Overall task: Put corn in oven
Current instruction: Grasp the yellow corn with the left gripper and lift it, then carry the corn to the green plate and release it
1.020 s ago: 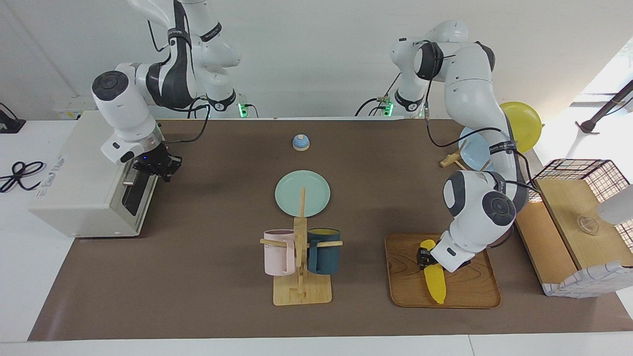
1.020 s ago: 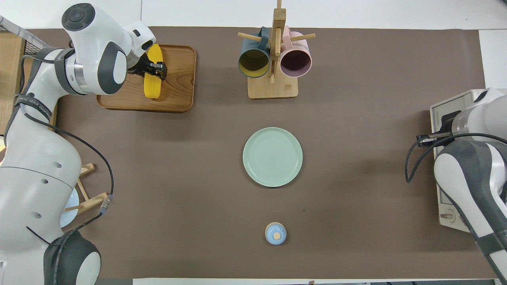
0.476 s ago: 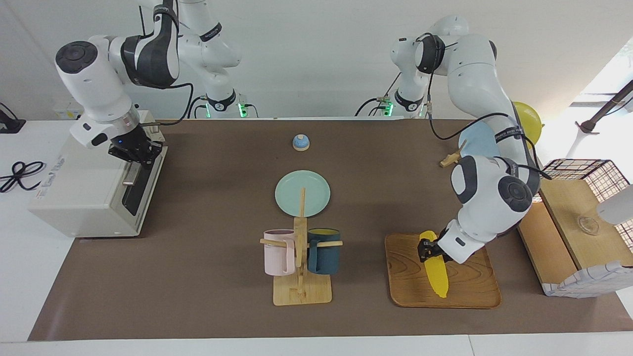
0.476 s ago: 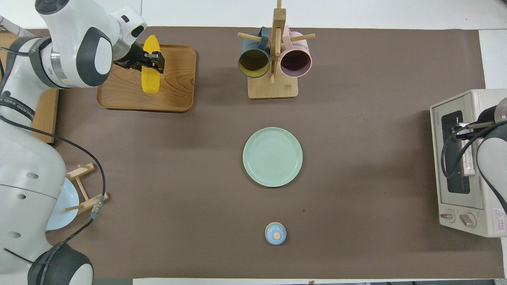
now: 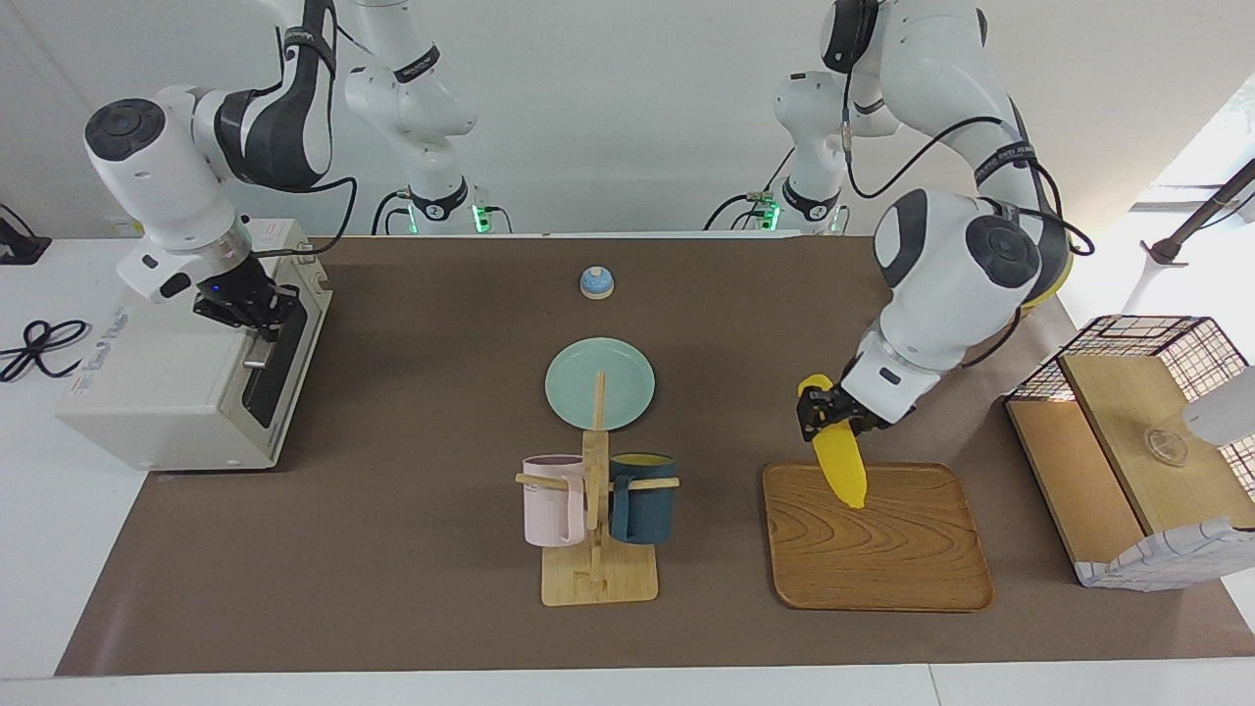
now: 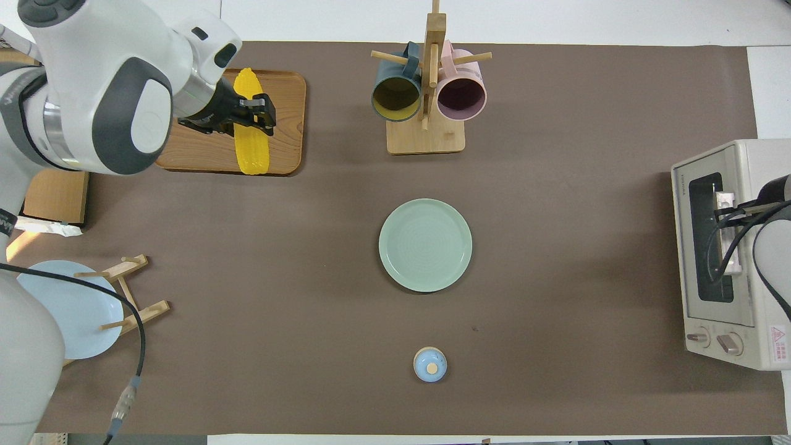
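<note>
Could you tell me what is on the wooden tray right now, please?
Nothing rests on the tray: its wood shows bare in the facing view. The left gripper holds the corn in the air over the tray's edge nearer the robots, covering part of it from overhead.

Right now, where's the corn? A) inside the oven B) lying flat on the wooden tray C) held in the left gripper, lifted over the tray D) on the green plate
C: the left gripper is shut on the corn, which hangs tilted with its tip clear above the wooden tray, well short of the oven.
</note>
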